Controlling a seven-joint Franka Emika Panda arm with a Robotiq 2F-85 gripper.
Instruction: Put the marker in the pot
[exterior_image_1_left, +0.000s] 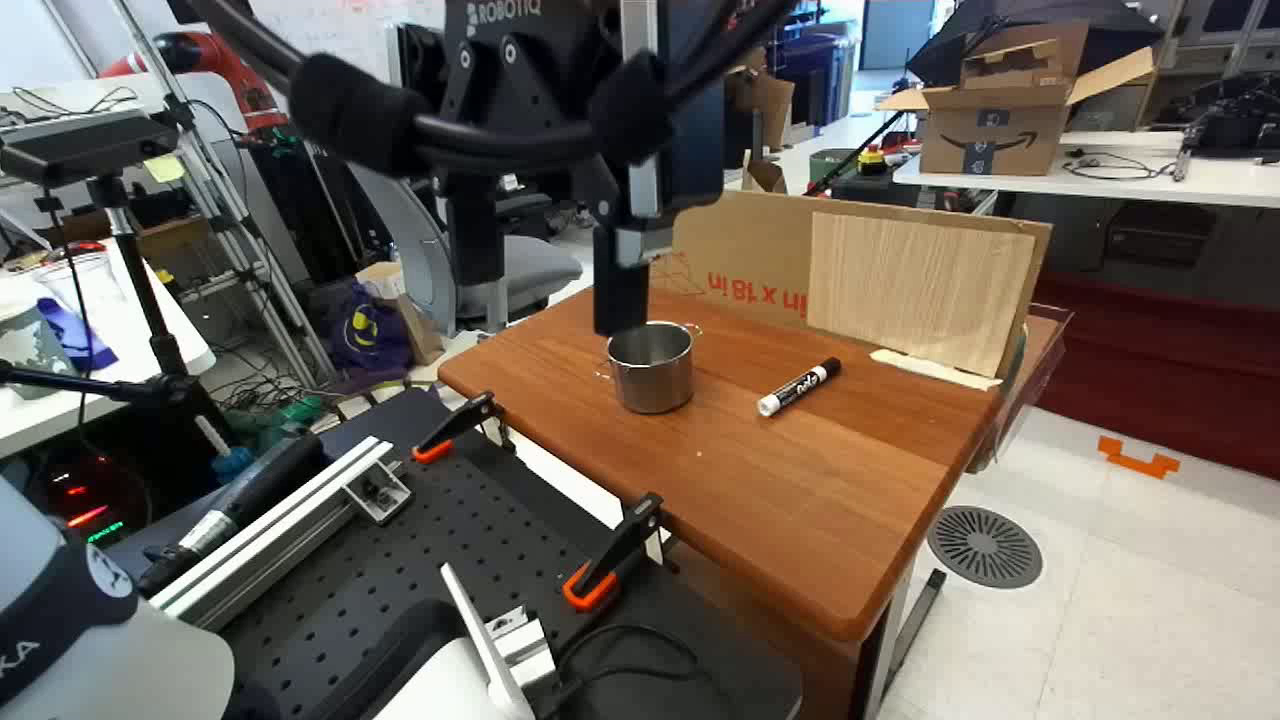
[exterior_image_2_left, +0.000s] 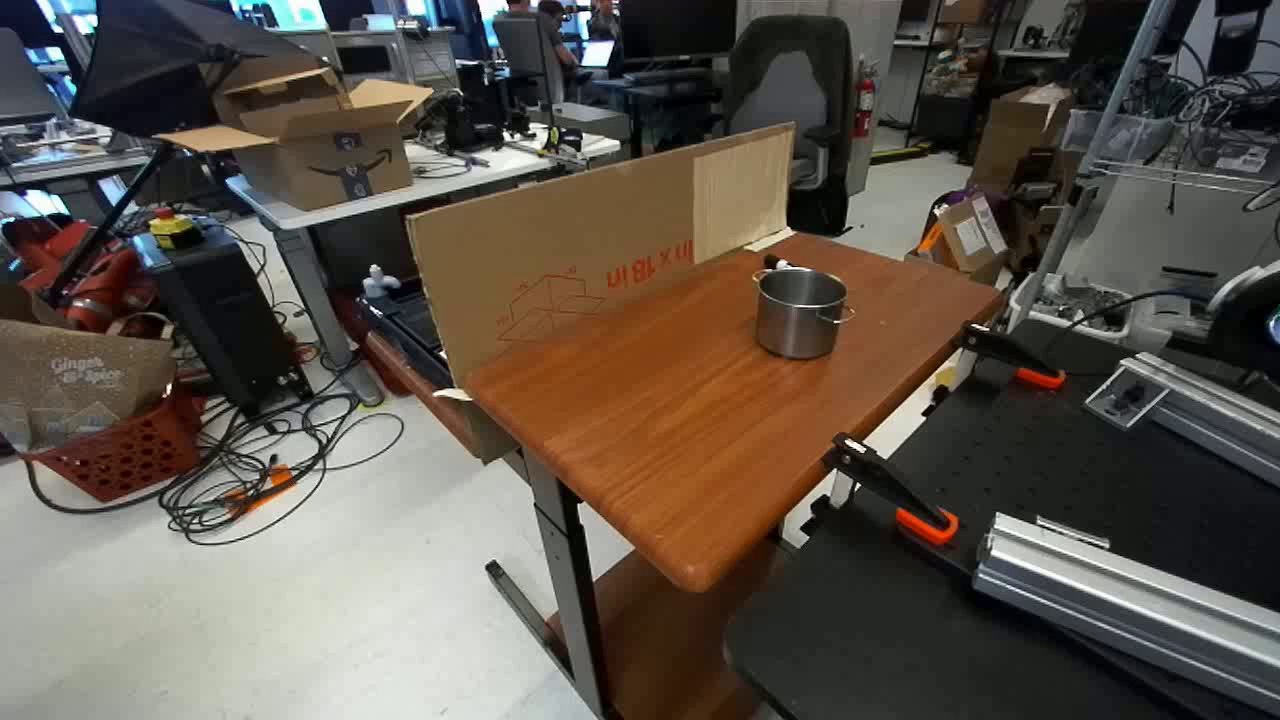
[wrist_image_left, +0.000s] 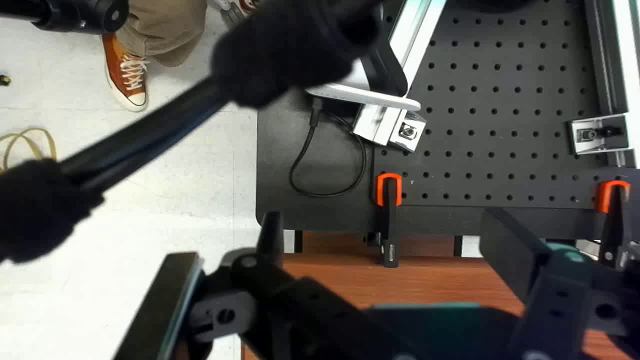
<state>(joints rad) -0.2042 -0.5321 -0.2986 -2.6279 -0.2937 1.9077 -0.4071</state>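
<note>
On the tabletop (exterior_image_1_left: 780, 520) lies the marker (exterior_image_1_left: 800, 387), just beside the pot (exterior_image_1_left: 653, 378) and apart from it, with its white end toward the black board (exterior_image_1_left: 400, 570) and its dark cap toward the far side, where cardboard (exterior_image_1_left: 745, 255) stands with a wood-grain panel (exterior_image_1_left: 915, 295) against it. In an exterior view we see only a little of the marker (exterior_image_2_left: 778, 263), as the pot hides the rest. The pot stands upright, its wire handles out to the sides. Our hand (exterior_image_1_left: 549, 305) is released, its two fingers well apart, and hangs in the air; whether it is straight over the pot we cannot tell. Two clamps (exterior_image_1_left: 620, 545) with orange ends span the gap between the tabletop and the board. In the wrist view we see a shoe (wrist_image_left: 127, 75) on the pale floor (wrist_image_left: 200, 160), and in both exterior views a box (exterior_image_1_left: 950, 135) with its flaps spread sits on a white desk (exterior_image_1_left: 1230, 180)
</note>
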